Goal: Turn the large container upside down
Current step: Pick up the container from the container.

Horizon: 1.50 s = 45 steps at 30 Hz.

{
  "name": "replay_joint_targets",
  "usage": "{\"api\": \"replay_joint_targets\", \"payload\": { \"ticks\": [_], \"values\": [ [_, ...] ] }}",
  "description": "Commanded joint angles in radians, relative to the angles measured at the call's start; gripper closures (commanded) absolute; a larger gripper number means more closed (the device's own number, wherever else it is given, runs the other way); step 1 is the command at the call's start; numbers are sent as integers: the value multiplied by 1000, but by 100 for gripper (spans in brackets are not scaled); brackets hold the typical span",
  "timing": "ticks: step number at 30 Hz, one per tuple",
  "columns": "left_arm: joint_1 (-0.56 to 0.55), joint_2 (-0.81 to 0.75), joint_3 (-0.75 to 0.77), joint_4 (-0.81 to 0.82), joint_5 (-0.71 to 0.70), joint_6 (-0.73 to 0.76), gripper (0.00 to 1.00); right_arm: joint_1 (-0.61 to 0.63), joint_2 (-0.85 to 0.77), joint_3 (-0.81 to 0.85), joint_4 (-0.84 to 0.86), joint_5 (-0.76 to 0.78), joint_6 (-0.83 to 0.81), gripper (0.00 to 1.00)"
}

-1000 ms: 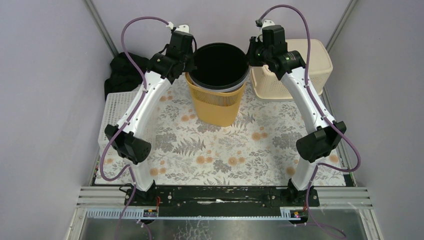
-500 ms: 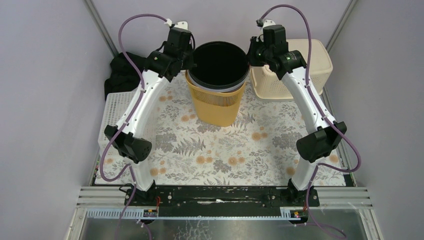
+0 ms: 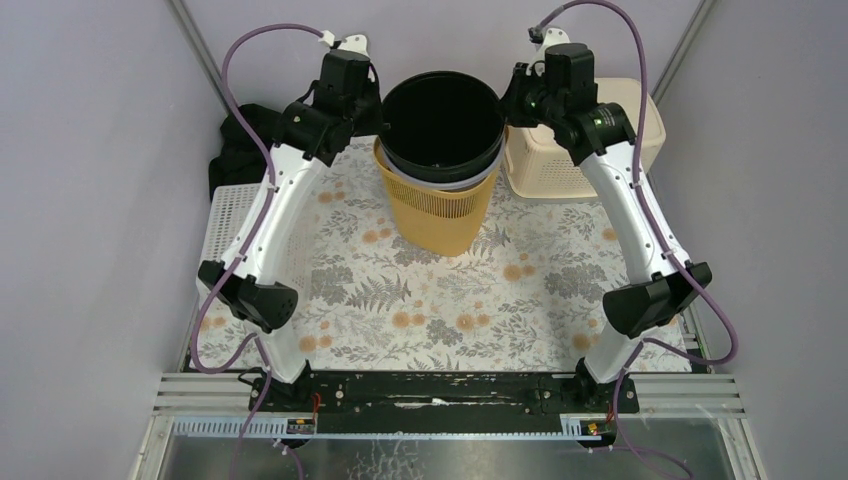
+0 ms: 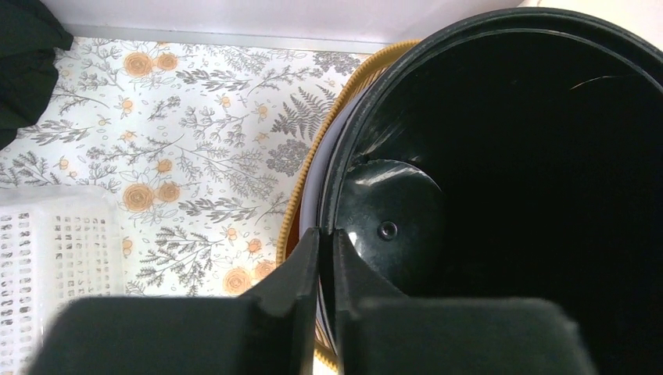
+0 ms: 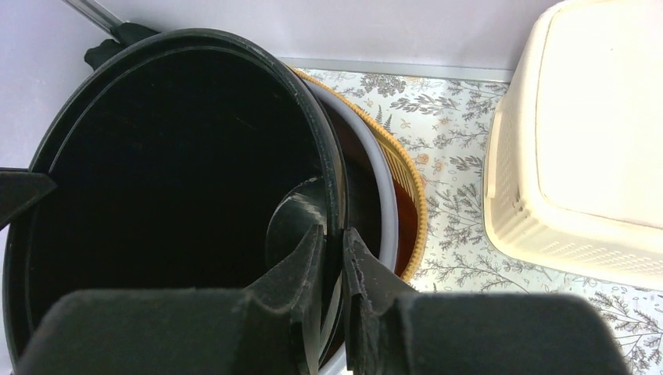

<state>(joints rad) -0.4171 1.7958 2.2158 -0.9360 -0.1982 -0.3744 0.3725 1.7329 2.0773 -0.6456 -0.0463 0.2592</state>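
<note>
Plain lavender walls [image 3: 90, 200] enclose a table [image 3: 440, 300] covered in floral-print cloth.

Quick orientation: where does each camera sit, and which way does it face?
Top external: above and behind the bases, looking down on the table; both arms show, left gripper and right gripper gripping the bucket.
Left wrist: on that wrist, facing along its fingers into the bucket from its left rim.
Right wrist: likewise from the right rim, fingers in view, cream basket beside.
Shared: all three show the bucket inside the yellow basket.
</note>
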Motion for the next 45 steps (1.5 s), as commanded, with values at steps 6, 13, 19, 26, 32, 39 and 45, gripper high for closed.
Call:
{"api": "replay_joint_targets", "payload": {
  "ticks": [6,13,19,26,32,39,45],
  "values": [
    [8,-52,-5,49,105,-9,54,16,-93,37,97,-83,16,100],
    [25,-46,-5,12,94,-4,43,16,-92,37,98,-81,17,100],
    [43,-58,-8,15,81,-7,34,16,-88,31,97,-80,19,100],
    [44,-25,17,-34,85,14,32,17,-95,32,105,-79,20,100],
    [43,-15,6,-46,113,18,32,16,-94,36,108,-85,26,100],
    [37,3,10,-55,125,24,33,16,-93,55,111,-91,33,100],
    [28,19,23,-57,140,25,43,17,-90,61,121,-99,42,100]
  ]
}}
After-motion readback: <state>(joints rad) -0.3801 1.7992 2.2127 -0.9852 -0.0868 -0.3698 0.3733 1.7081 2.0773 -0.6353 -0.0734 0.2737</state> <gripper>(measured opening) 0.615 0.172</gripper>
